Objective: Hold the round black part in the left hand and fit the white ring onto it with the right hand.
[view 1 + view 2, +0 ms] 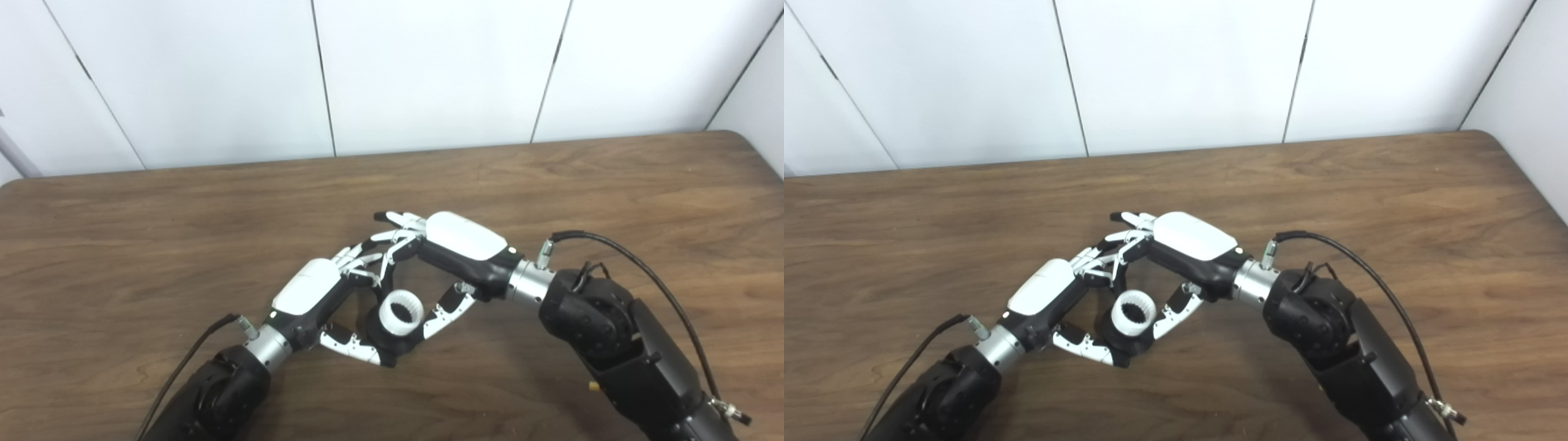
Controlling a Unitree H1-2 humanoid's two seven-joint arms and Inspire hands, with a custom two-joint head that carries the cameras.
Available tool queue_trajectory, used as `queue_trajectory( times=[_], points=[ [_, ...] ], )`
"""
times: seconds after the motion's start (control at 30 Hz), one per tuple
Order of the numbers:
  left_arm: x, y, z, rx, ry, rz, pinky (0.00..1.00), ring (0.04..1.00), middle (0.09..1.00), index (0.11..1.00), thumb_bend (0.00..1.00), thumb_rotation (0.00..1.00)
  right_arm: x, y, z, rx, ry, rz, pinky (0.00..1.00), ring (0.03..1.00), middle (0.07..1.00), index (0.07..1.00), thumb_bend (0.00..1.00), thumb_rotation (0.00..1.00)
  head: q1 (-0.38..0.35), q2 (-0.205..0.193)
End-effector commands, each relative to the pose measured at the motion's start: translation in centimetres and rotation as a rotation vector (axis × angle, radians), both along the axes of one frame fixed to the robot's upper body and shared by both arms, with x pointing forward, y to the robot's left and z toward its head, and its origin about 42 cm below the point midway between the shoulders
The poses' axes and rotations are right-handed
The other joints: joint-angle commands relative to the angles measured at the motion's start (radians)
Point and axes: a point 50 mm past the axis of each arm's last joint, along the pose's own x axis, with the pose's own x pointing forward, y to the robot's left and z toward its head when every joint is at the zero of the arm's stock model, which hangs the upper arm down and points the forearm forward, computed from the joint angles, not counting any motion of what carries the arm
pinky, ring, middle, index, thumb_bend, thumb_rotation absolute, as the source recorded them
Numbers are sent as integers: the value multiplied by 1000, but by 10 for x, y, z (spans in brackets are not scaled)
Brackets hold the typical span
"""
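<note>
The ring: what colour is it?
White ring, seated on the round black part; clearest in the left eye view.

— What sort of place would you call this?

— A lab or test room, I'd say. Look behind the table (pixel 184 202): nothing but plain white wall panels (pixel 429 73) with thin dark seams between them, no shelves, no pictures, nothing homely.

— And the table itself?

— Brown wood-grain top with rounded corners, bare apart from the robot's own arms. The sort of plain bench you set up for trials.

— The robot settles it for you?

— Mostly. Black arms with exposed metal wrist collars and loose black cables (pixel 643 269) running along them; that's research kit, not a household or shop fitting
</note>
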Motion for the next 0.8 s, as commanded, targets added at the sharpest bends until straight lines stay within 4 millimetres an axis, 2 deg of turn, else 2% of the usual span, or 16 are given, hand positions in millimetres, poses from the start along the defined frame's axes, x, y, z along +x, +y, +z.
queue_trajectory(
  times=[0.0, 0.33, 0.77],
  points=[
    [-5, -6, -3, 47, 2, -34, 1000, 1000, 903, 484, 525, 57, 4, 7, 19, 38, -87, 28, 1000, 1000, 864, 485, 522, 134, 0, 1],
    [-6, -10, -2, 36, 4, -38, 1000, 1000, 900, 484, 525, 57, 3, 18, 15, 49, -84, 51, 1000, 1000, 864, 485, 524, 136, 9, 2],
    [-7, -15, -1, 34, -6, -40, 1000, 1000, 893, 484, 525, 57, 6, 16, 7, 36, -66, 51, 1000, 1000, 858, 485, 524, 135, 16, 5]
  ],
)
